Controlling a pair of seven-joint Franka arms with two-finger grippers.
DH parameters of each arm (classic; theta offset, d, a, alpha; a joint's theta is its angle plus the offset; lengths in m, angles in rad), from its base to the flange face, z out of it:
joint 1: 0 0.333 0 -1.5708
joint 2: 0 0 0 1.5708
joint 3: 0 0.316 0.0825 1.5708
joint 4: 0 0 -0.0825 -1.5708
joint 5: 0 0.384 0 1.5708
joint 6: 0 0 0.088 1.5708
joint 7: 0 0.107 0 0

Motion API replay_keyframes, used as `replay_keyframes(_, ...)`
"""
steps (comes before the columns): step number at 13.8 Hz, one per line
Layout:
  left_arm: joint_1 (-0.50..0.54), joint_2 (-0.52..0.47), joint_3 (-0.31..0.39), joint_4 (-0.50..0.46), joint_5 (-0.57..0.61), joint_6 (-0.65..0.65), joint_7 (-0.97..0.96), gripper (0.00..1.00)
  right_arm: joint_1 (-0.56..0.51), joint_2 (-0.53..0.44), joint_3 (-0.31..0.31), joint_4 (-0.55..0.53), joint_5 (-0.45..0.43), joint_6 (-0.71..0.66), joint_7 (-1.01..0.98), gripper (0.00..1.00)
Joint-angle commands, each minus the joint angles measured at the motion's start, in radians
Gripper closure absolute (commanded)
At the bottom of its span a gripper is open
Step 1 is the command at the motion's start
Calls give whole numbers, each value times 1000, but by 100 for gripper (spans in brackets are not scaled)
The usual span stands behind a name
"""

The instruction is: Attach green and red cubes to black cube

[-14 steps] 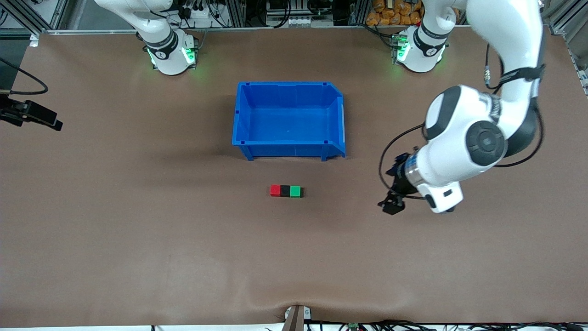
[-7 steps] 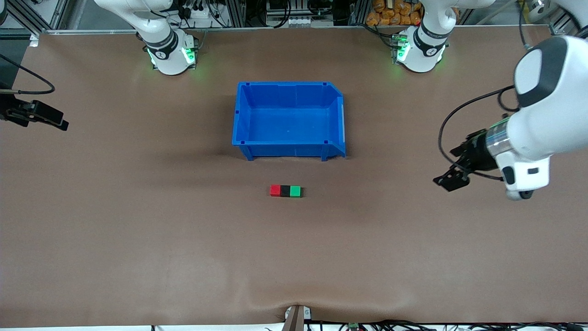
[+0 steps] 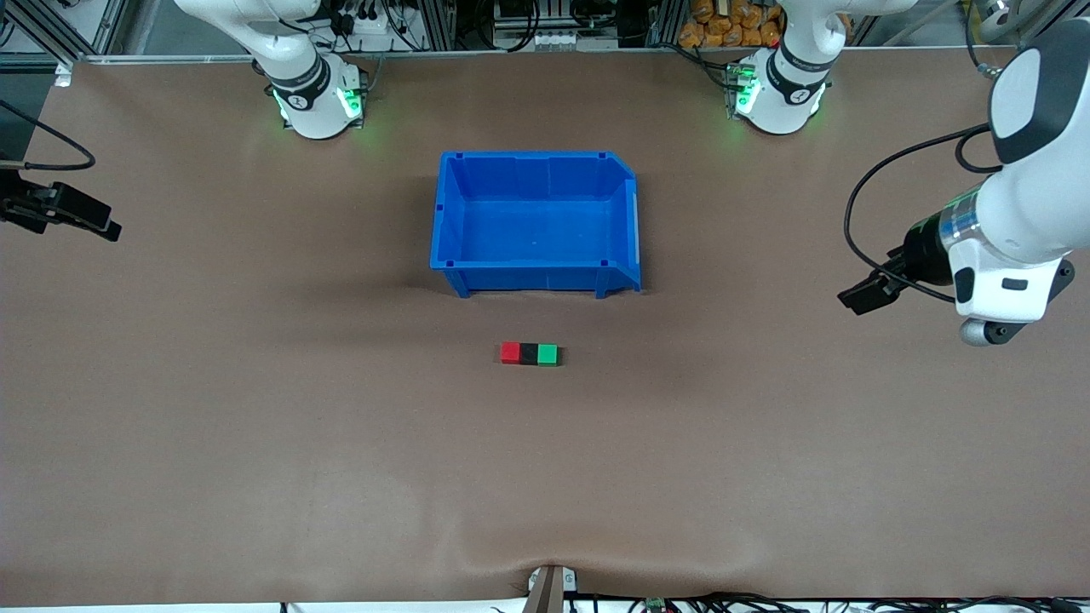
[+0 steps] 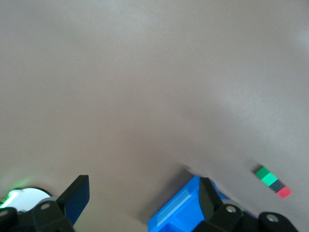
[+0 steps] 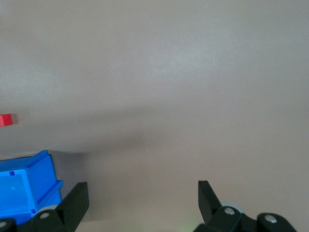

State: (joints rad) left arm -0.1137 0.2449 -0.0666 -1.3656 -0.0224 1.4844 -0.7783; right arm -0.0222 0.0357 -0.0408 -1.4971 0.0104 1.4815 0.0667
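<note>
Three small matte cubes sitting in one touching row on the brown table cover: red cube (image 3: 510, 352) at the right arm's end of the row, black cube (image 3: 529, 353) in the middle, green cube (image 3: 547, 354) at the left arm's end, all just nearer to the front camera than the blue plastic open-topped bin (image 3: 535, 281). Judging by that flush row, attachment looks done, so the step in hand reads as clearing the arms away. Left gripper (image 3: 867, 297) up over bare table cover toward the left arm's end, well apart from the row, fingers spread wide and holding nothing; in the left wrist view (image 4: 140, 198) the green cube (image 4: 263, 175) shows closest to it, then black, then red. Right gripper (image 3: 64, 213) over bare table cover toward the right arm's end, likewise spread and empty, apparently waiting; red cube (image 5: 6, 120) just visible in its wrist view. To do this well: keep both grippers high and away from the row, avoid any sweep low across it, leave the joined cubes undisturbed. Blue bin (image 4: 178, 212) upright, nothing visible inside.
</note>
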Motion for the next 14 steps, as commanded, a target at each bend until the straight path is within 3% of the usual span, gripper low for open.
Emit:
replay_keyframes(1, 29, -88, -2, -79, 22, -13, 172, 0, -1, -14, -2, 0, 3, -4, 13, 0)
replay_keyframes(10, 103, -369, 8, -372, 24, 37, 542, 0, 4, -14, -1, 0, 2, -3, 13, 0)
replay_keyframes(14, 109, -397, 7, -402, 24, 36, 566, 0, 5, -13, -1, 0, 2, -3, 13, 0)
